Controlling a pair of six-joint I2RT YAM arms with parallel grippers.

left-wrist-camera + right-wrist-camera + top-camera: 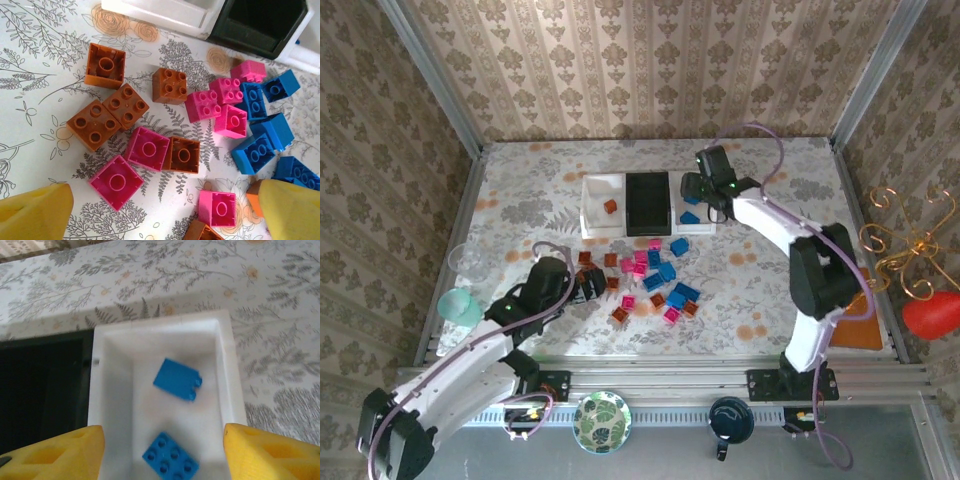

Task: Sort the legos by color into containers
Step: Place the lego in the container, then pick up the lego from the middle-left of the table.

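Note:
The containers are three joined trays: a left white one (602, 190) holding an orange-brown brick (610, 207), a black middle one (648, 203) and a right white one (227, 380). My right gripper (162, 457) hangs open above the right white tray, where two blue legos (176, 379) (170, 460) lie, the upper one blurred. Loose blue, pink and orange-brown legos (655, 275) are scattered in front of the trays. My left gripper (165, 220) is open low over the pile's left part, nothing between its yellow fingers (35, 212).
A green leaf-patterned plate (601, 421) and a dark round object (730, 418) sit on the near rail. A clear cup (470, 262) and a teal object (458, 305) stand at the left edge. A wire ornament (905, 240) and a red object (932, 315) are at the right.

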